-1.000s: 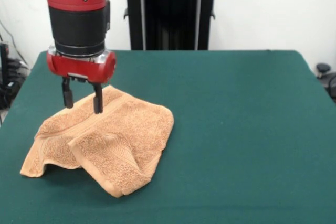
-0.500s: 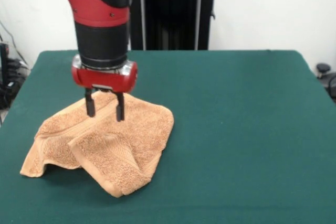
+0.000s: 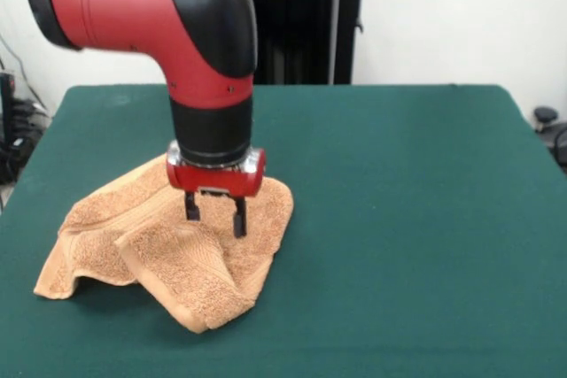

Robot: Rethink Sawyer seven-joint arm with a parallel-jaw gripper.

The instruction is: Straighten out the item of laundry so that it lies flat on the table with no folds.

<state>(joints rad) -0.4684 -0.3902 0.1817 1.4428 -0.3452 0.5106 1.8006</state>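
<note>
Towel (image 3: 168, 250) crumpled lower left of counter (image 3: 416, 219), near its left edge; right half bare. Gripper (image 3: 213, 214) jaws spread over towel's right side.

We see the small orange-tan terry towel (image 3: 177, 250) lying bunched and folded on the big table with the dark green felt top (image 3: 416, 219). The red and black gripper (image 3: 213, 217) hangs over the towel's right part, its two fingers spread apart.
</note>
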